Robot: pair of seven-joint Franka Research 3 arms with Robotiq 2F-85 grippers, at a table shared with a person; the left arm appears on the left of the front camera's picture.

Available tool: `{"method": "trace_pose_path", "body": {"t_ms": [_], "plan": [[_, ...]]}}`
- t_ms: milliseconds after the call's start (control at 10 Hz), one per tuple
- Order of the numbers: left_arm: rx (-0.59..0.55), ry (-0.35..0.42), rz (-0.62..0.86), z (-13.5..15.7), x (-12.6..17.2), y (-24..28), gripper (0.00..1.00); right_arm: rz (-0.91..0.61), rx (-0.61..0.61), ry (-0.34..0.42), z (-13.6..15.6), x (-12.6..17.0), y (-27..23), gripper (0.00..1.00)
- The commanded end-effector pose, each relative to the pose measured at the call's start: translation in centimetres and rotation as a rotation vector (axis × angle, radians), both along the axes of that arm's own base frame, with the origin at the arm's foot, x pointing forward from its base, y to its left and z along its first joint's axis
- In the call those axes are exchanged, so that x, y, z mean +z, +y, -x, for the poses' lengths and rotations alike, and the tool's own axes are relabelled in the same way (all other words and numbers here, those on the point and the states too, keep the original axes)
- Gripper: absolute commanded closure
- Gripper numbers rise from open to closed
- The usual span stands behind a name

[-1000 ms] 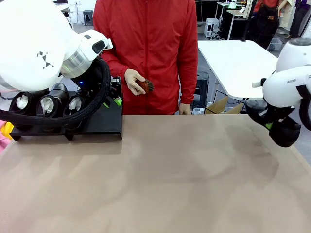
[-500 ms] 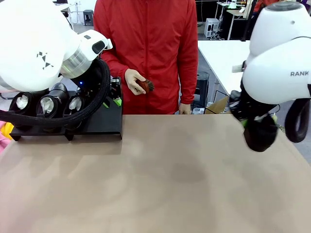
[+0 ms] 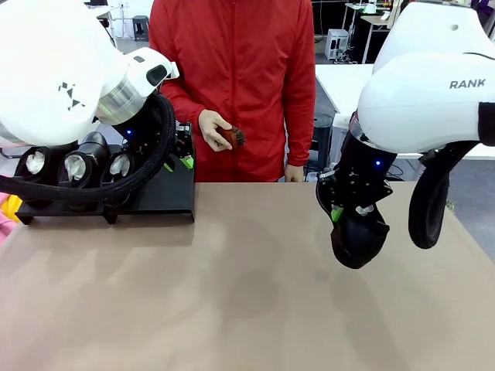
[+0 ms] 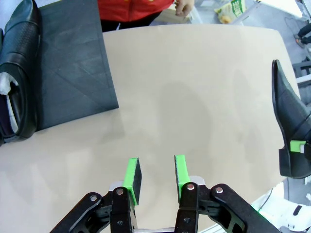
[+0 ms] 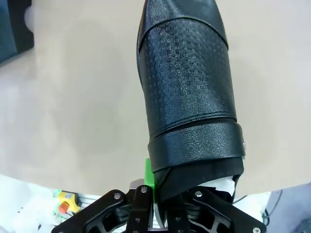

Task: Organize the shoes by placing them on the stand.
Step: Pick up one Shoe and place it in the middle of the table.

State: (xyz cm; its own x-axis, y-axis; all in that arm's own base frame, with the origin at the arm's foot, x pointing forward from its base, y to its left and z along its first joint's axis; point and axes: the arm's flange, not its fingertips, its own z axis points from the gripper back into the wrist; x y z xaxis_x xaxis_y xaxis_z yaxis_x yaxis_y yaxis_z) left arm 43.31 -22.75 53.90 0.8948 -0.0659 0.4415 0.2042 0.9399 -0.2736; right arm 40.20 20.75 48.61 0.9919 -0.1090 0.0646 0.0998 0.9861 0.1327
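Three glossy black shoes stuffed with white paper stand side by side on the low black stand at the table's far left. My left gripper hovers open over bare table beside the stand, nothing between its green pads; one shoe lies at the stand's edge. My right gripper is shut on the heel rim of another black shoe, which hangs toe-down above the table right of centre. In the right wrist view this shoe stretches away from the gripper.
A person in a red jacket stands at the far edge, holding a small brown brush in one hand. The stand's right third is bare. A white table stands behind at the right.
My right arm has swung from the table's far right edge leftward toward the middle, carrying the shoe. The left arm, the stand and the person's hand have stayed put.
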Motion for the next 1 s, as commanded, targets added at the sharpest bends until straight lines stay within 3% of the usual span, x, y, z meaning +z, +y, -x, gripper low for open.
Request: {"method": "trace_pose_path", "body": {"t_ms": [0,100,400,900], "plan": [[0.000,0.001,0.006,0.4,-0.1,0.3,0.60,0.028,0.004,-0.020,-0.4,0.4,-0.7,1.00],[0.000,0.001,0.006,0.4,-0.1,0.3,0.60,0.000,0.000,0.000,0.0,0.0,0.0,1.00],[0.000,0.001,0.006,0.4,-0.1,0.3,0.60,-0.029,-0.052,-0.059,2.0,-2.1,4.8,1.00],[0.000,0.001,0.006,0.4,-0.1,0.3,0.60,-0.032,-0.024,-0.032,2.4,-8.4,11.7,1.00]]}}
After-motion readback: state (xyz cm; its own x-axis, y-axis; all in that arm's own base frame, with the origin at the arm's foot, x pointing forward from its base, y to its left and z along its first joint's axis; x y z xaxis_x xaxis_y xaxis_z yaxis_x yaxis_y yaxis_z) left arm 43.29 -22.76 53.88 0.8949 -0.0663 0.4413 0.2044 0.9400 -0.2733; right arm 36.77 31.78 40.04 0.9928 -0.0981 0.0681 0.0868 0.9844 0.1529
